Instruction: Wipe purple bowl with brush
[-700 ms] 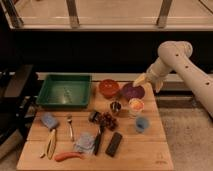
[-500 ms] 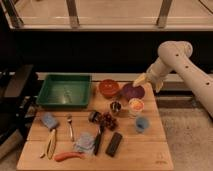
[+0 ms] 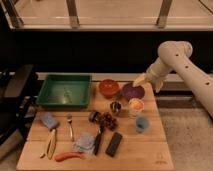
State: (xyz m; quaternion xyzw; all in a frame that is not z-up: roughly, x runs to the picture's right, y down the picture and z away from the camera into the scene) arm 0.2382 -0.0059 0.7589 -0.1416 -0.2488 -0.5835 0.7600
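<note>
The purple bowl (image 3: pixel 132 92) sits at the back right of the wooden table (image 3: pixel 145 152), next to the red-orange bowl (image 3: pixel 108 88). The brush (image 3: pixel 98 139), a slim black stick, lies flat near the front middle of the table, between a bluish cloth (image 3: pixel 84 142) and a black rectangular block (image 3: pixel 114 144). My gripper (image 3: pixel 142 79) hangs from the white arm (image 3: pixel 180 62) well above the level of the purple bowl. It is far from the brush and nothing shows in it.
A green tray (image 3: pixel 65 91) stands at the back left. A metal cup (image 3: pixel 116 106), an orange-filled cup (image 3: pixel 136 106) and a small blue cup (image 3: pixel 142 124) stand in front of the bowls. A fork (image 3: pixel 70 126), a blue sponge (image 3: pixel 49 120), a yellow-handled tool (image 3: pixel 50 144) and an orange piece (image 3: pixel 69 156) lie at the front left.
</note>
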